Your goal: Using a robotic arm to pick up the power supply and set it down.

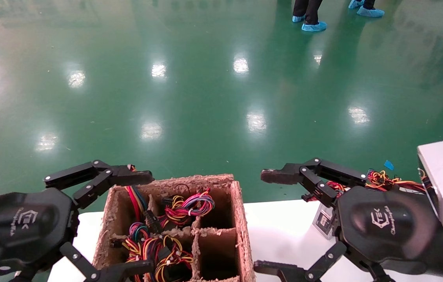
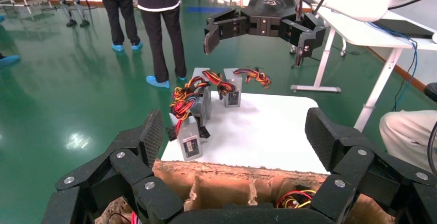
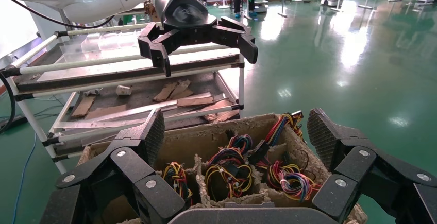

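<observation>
Both hands hang wide apart and empty — the right hand point(image 1: 274, 223) of the robotic arm point(image 1: 421, 227) above the white table point(image 1: 280, 235), the left hand point(image 1: 127, 223) over the divided cardboard box point(image 1: 241, 219). Power supplies stand on the table; the nearest power supply point(image 2: 189, 137) waits upright, wires on top. It looks like the approach step — next, the right hand must drop and straddle that grey casing.
</observation>
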